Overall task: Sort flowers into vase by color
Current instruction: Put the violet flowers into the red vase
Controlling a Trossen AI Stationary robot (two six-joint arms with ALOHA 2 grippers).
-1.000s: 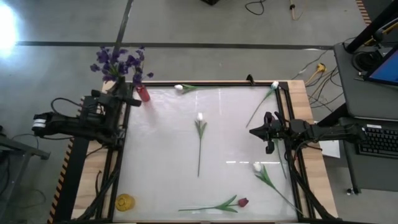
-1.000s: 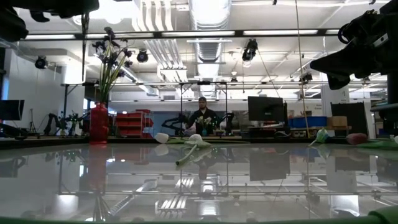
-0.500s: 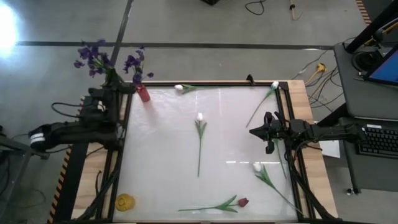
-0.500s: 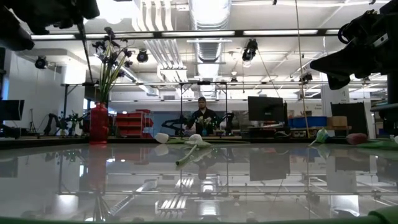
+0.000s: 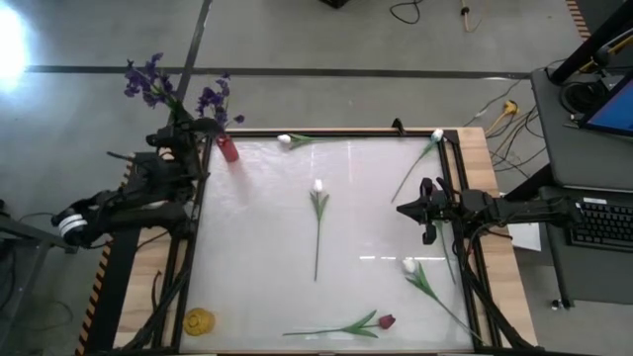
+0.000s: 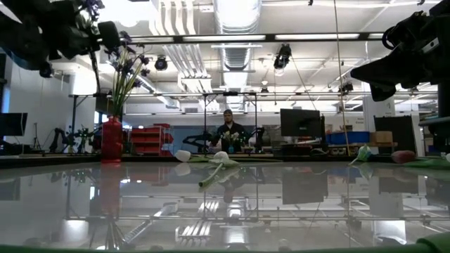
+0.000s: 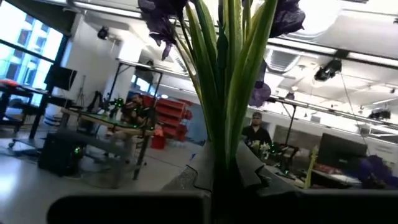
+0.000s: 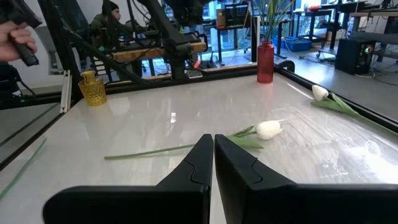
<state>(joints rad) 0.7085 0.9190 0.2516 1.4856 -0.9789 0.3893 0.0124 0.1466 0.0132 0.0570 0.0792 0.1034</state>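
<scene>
The left gripper (image 5: 181, 138) clamps purple stems (image 7: 230, 81) just beside the red vase (image 5: 227, 149), probably lining them up for its mouth. White tulips (image 5: 318, 186) lie apart from the vase; the right gripper (image 5: 405, 209) waits clenched, empty.

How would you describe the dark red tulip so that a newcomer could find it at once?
Start from the white table in the high view and go to its near edge, toward the right arm's side. The dark red tulip lies flat there, its green stem pointing toward the yellow vase. Most other loose tulips on the table are white.
</scene>
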